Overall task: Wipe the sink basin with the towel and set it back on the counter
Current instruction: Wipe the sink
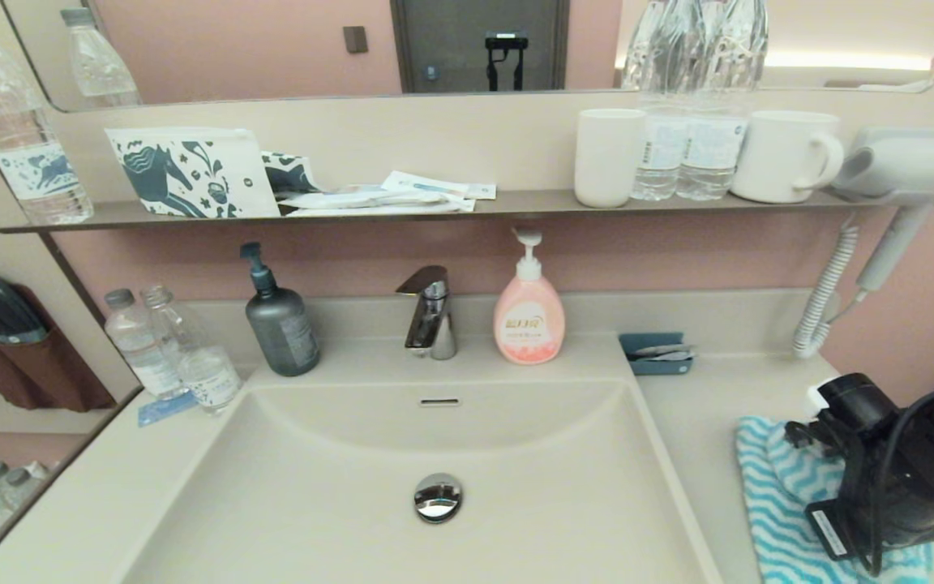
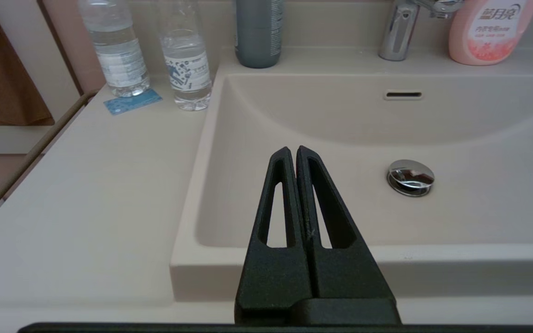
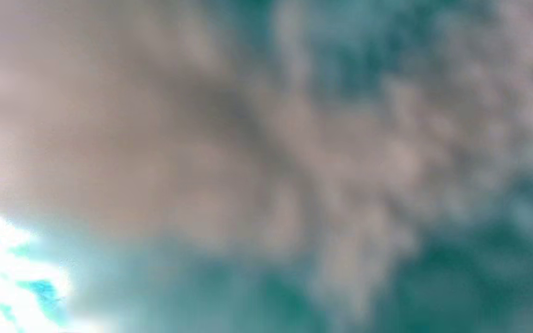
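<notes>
Head view: nearest the camera, the right gripper [image 1: 856,487] presses down onto the towel [image 1: 783,503], which lies on the counter [image 1: 710,405] right of the sink basin [image 1: 337,487] — finger state cannot be told. The basin holds only its drain plug [image 1: 438,496]; whether wiping is done or not yet begun cannot be judged. Counted: one towel, two pump bottles, two water bottles beside the basin.

Left wrist view: the left gripper [image 2: 296,152], fingers pressed together and empty, hovers at the basin's front edge.

Right wrist view: blurred turquoise-and-white towel fills the view — pressed close.
</notes>
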You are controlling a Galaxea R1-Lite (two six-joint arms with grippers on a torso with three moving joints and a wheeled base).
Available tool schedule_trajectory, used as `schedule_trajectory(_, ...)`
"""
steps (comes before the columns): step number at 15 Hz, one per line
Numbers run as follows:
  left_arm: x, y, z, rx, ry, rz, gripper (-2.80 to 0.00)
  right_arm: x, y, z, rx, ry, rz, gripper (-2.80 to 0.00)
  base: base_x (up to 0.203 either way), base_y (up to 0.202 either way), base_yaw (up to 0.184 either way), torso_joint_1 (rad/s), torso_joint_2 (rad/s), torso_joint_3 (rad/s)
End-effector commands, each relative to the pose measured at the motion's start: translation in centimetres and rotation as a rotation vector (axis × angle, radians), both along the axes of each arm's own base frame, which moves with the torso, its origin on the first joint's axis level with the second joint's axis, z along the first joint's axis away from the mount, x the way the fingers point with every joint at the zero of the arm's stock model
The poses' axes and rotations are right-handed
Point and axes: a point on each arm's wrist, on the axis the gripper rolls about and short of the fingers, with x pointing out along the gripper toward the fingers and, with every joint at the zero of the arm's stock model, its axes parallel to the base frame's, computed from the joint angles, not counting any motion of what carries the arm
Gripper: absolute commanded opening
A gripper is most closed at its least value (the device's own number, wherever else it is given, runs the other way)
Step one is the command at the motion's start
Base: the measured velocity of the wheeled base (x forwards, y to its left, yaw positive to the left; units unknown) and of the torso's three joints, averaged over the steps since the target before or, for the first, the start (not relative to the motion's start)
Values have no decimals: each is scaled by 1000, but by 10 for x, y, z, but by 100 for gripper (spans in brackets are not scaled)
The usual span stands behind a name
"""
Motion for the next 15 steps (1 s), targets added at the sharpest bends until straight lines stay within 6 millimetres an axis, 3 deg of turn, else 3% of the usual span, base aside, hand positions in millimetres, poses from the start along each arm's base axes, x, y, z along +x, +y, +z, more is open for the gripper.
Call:
schedule_trajectory(1,0,0,0,0,1,0,-280,15,7,1,19,-93,-12,-280,0,0,0,0,0,0)
schedule_trajectory(5,0,0,0,0,1,1,-280,41,19,-11,36,-150,-12,-280,0,0,0,0,0,0)
schedule_trajectory(7,0,0,0,0,1,1,-280,52,18,-3,43,-196,-19,-280,0,0,0,0,0,0)
schedule_trajectory(15,0,0,0,0,1,1,-280,79,-24,27,-37,-316,-93,-280,0,0,0,0,0,0)
